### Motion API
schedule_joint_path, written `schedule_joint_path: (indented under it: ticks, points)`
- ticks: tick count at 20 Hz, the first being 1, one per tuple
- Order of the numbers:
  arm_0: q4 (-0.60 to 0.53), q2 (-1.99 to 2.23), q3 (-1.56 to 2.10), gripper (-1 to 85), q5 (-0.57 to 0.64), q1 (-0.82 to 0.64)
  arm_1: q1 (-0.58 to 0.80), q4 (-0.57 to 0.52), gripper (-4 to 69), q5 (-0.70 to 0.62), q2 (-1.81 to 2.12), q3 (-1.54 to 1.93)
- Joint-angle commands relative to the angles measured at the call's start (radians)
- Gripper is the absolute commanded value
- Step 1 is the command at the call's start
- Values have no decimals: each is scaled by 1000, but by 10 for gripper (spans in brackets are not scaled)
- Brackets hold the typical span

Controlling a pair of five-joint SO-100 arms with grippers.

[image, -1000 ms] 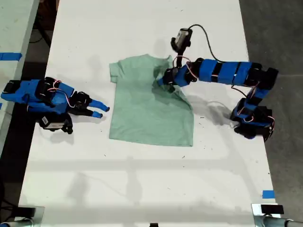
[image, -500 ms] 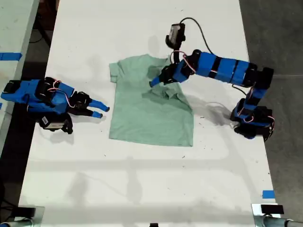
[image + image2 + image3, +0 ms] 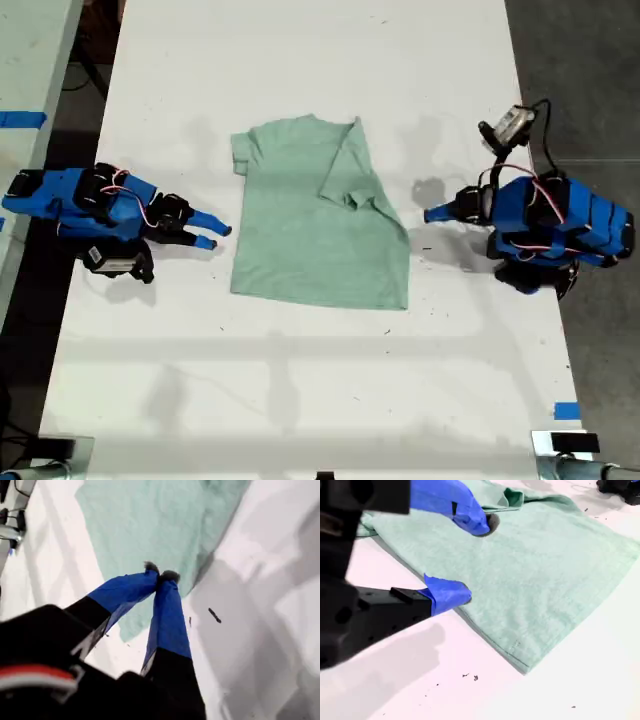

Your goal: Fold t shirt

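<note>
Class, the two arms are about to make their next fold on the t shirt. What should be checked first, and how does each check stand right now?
1. Sleeve on the exterior view's right folded onto the t shirt: ok.
2. Opposite sleeve folded in: not ok, it lies spread out.
3. My first gripper free of cloth: ok, fingers shut on nothing.
4. My second gripper ready to grasp: ok, fingers open at the shirt's edge.
5. Cloth smooth beneath the folded sleeve: cannot tell.
</note>
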Motion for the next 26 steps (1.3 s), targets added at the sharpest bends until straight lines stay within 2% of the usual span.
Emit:
schedule_joint_path:
  ticks: [1,2,4,7,10,14,26]
  points:
    - [3,9,46,189,6,-12,-49,25,28,-11,80,215]
    - [3,9,46,189,6,-12,-58,-11,20,-117,71,249]
    - [3,8,46,189,9,-12,-75,-21,38,-92,75,255]
    - [3,8,46,190,9,-12,-104,-21,104,-95,75,255]
    - [3,8,46,190,9,-11,-158,-21,125,-98,75,255]
    - [3,8,46,190,9,-11,-150,-21,117,-146,75,255]
    - [3,8,46,190,9,-11,-141,-21,103,-156,75,255]
